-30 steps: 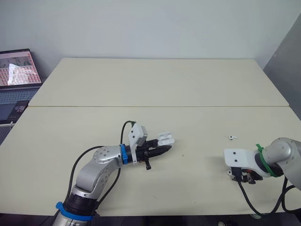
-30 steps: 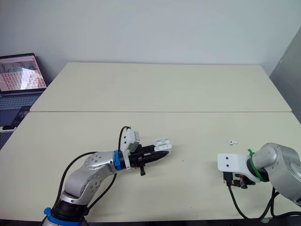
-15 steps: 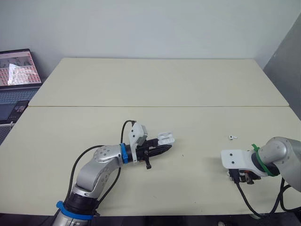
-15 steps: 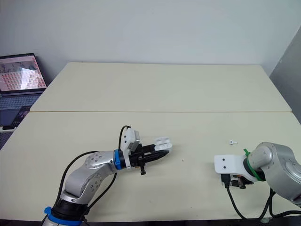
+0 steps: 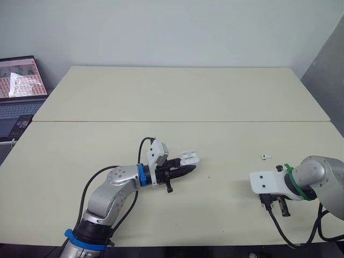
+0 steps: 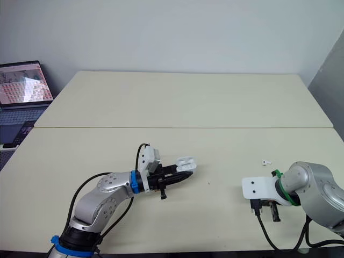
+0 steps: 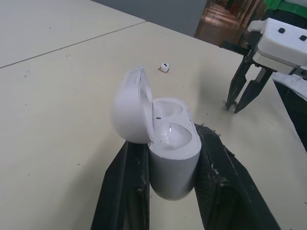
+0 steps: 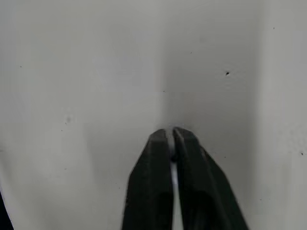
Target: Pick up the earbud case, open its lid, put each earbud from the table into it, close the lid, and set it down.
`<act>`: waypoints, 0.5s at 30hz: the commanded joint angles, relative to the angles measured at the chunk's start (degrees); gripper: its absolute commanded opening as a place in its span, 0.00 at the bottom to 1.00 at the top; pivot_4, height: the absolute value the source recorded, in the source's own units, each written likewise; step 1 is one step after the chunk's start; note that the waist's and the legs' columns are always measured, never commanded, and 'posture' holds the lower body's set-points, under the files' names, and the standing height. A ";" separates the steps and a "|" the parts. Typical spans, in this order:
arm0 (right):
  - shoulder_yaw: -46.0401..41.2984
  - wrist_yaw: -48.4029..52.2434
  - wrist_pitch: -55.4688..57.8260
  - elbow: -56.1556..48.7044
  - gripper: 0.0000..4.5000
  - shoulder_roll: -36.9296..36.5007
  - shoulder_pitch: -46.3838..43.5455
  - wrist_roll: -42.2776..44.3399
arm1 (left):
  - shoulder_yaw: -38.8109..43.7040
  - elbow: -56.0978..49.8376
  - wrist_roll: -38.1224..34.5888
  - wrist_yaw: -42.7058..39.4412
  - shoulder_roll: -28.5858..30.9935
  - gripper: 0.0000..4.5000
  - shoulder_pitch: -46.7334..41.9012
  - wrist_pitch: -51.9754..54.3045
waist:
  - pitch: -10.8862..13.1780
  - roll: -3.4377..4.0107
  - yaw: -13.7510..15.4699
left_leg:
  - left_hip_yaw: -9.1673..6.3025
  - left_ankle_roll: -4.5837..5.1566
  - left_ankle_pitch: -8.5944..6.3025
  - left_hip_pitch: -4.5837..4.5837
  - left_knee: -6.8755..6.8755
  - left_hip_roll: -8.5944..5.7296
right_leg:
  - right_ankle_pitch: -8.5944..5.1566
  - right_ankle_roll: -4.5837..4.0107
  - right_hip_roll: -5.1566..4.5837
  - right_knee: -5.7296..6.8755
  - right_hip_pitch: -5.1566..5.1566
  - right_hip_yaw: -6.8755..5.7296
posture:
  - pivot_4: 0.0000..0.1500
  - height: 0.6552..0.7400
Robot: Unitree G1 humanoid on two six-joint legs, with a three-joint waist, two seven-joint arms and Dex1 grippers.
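**Head views.** Your left gripper reaches out over the near half of the table, fingers clamped on the base of the earbud case. The case is held off the surface and its lid is flipped open. Well to its right a single loose earbud lies on the table. Nearer you than that earbud, the right gripper points down at the tabletop close to the front edge. From here you cannot tell how its fingers stand. An open laptop sits beyond the table's far left corner.

**Left wrist view.** Both black fingers press the sides of the white case, which stands upright between them. The lid is hinged back on one side and the two sockets are exposed. One socket shows a glossy patch; you cannot tell whether an earbud sits in it. The loose earbud rests on the table beyond the case, apart from it. The right gripper stands off to the side, tips down at the surface and nearly meeting.

**Right wrist view.** The two fingers are drawn together over bare table. A thin pale strip shows between them; you cannot tell whether it is something held.
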 commanded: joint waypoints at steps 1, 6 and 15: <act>-0.81 0.54 0.18 -0.96 0.00 -0.87 0.03 -0.38 | -0.08 -0.83 -0.24 -0.42 -0.54 0.18 -0.98 -1.48 | 0.00 0.00 0.00 | 0.00 0.00 0.00 0.00 0.00 0.00 | 0.00 0.00 0.00 0.00 0.00 0.00 | 1.00 1.00; -1.25 0.27 0.96 -1.30 0.00 -0.55 0.11 0.03 | -0.24 -0.47 -0.17 -0.62 -0.60 0.18 -1.15 -1.77 | 0.00 0.00 0.00 | 0.00 0.00 0.00 0.00 0.00 0.00 | 0.00 0.00 0.00 0.00 0.00 0.01 | 1.00 1.00; -4.23 2.07 -0.22 -2.20 0.19 -2.20 0.73 3.03 | -0.49 -0.19 0.08 -0.79 -0.57 0.18 -1.29 -1.96 | 0.00 0.00 0.00 | 0.00 0.00 0.00 0.00 0.00 0.00 | 0.00 0.00 0.00 0.00 0.00 -0.01 | 1.00 1.00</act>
